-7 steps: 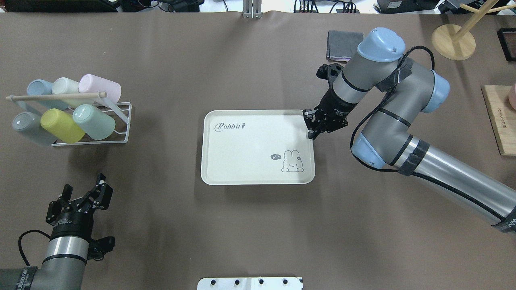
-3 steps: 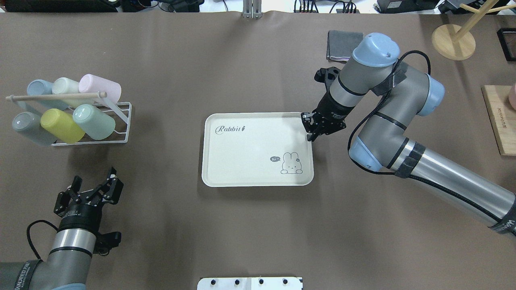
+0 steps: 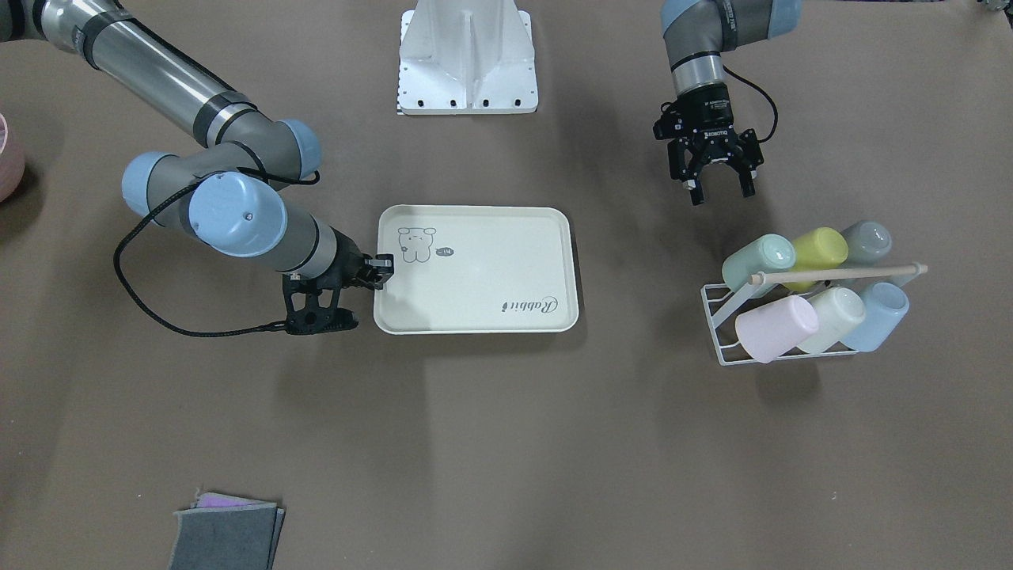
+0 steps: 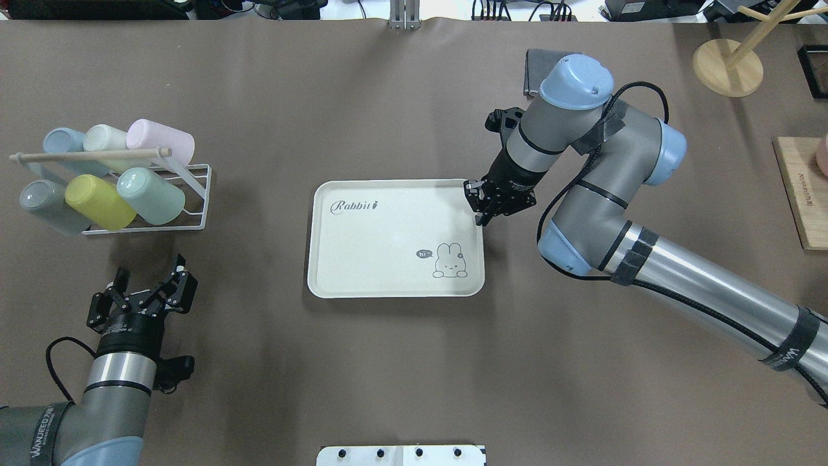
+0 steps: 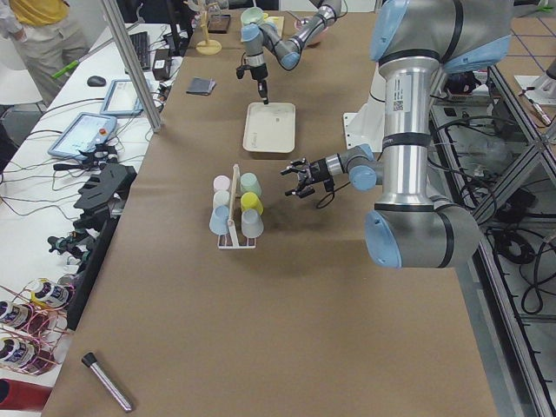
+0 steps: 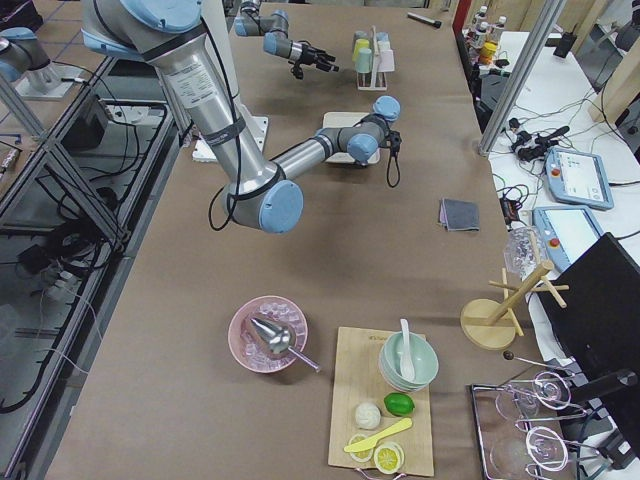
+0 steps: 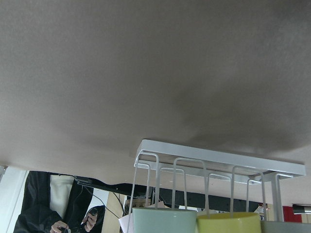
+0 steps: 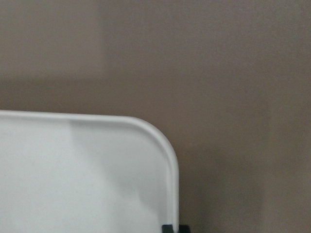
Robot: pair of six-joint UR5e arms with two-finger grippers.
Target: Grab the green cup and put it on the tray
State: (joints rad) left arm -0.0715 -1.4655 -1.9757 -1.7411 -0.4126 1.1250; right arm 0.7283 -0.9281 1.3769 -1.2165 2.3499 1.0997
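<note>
The green cup (image 4: 143, 195) lies on its side in the white wire rack (image 4: 202, 194) at the table's left, next to a yellow-green cup (image 4: 98, 202). It also shows in the front view (image 3: 758, 263) and at the bottom of the left wrist view (image 7: 164, 221). The cream tray (image 4: 388, 239) is held just above mid-table and is empty. My right gripper (image 4: 480, 217) is shut on the tray's right rim near its far corner (image 8: 160, 141). My left gripper (image 4: 151, 277) is open and empty, on the near side of the rack and apart from it.
The rack also holds grey-blue (image 4: 45, 207), light blue (image 4: 63, 144), cream (image 4: 107, 139) and pink (image 4: 160, 141) cups under a wooden rod (image 4: 90, 155). A grey cloth (image 4: 535, 68), a wooden stand (image 4: 728, 65) and a wooden board (image 4: 802, 194) lie at the far right.
My right gripper has moved left and the tray has been carried left with it. My left gripper has moved forward towards the rack and a little to the right.
</note>
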